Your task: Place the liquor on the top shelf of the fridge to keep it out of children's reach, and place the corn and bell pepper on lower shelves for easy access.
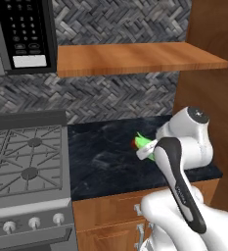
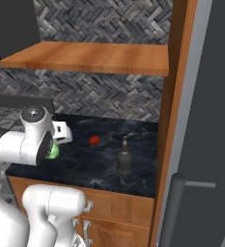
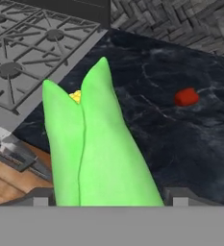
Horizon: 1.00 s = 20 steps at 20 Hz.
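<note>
Corn [image 3: 96, 149]: you find it lying lengthwise between the two finger tips of the end effector [image 3: 108, 198], one tip on either side of its base. The fingers stand wide with the ear filling the gap; you cannot tell whether they press on it or merely flank it. Smooth bright green husk, split at the far end into two pointed leaves with a yellow patch of kernels between them. From the left base view a green sliver of the corn [image 1: 145, 142] shows just past the white wrist; from the right base view only a green edge [image 2: 53, 152] peeks out behind the arm.

Bell pepper [image 3: 186, 96]: small, red, lumpy, lying on the bench [image 3: 180, 144] beyond the corn's tip and off to one side, apart from it. In the right base view it [image 2: 94, 140] sits between the corn and the bottle.

Liquor [image 2: 124, 161]: dark squat bottle with slim neck, upright on the bench, farther from the corn than the pepper is, near the wooden side panel.

Bench: black stone with pale marbling, glossy.

Fridge [image 2: 205, 144]: flat grey door with dark bar handle, beyond the liquor, cut off by the picture edge; you cannot see its shelves.

Stove [image 1: 22, 162]: grey grates, on the corn's other side.
</note>
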Tool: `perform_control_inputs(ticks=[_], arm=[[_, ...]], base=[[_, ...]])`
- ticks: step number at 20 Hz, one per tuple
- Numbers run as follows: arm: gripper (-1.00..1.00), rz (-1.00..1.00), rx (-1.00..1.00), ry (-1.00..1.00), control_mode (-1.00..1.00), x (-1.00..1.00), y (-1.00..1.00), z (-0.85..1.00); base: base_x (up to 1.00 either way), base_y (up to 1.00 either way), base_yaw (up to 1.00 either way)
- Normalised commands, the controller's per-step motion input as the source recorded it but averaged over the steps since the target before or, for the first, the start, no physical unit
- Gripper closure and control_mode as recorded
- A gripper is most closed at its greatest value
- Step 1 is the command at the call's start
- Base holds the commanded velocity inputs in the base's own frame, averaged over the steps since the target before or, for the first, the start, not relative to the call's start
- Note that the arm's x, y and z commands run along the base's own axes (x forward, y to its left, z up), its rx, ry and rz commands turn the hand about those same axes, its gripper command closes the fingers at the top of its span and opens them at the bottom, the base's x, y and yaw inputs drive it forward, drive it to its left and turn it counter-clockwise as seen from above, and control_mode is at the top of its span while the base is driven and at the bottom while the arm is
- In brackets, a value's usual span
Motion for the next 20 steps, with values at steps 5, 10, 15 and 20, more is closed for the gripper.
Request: perform_control_inputs(ticks=[5,10,15,20], arm=[[1.00,0.00,-0.04,-0.01,-1.00,-0.48,0.00,1.00],[1.00,0.00,-0.13,0.00,-1.00,-0.58,0.00,0.82],[1.00,0.00,-0.11,0.00,-1.00,-0.74,0.00,0.68],[1.00,0.00,-0.04,0.00,-1.00,-0.72,-0.13,0.28]], base=[[0.00,0.00,0.00],[0.00,0.00,0.00],[0.00,0.00,0.00],[0.00,0.00,0.00]])
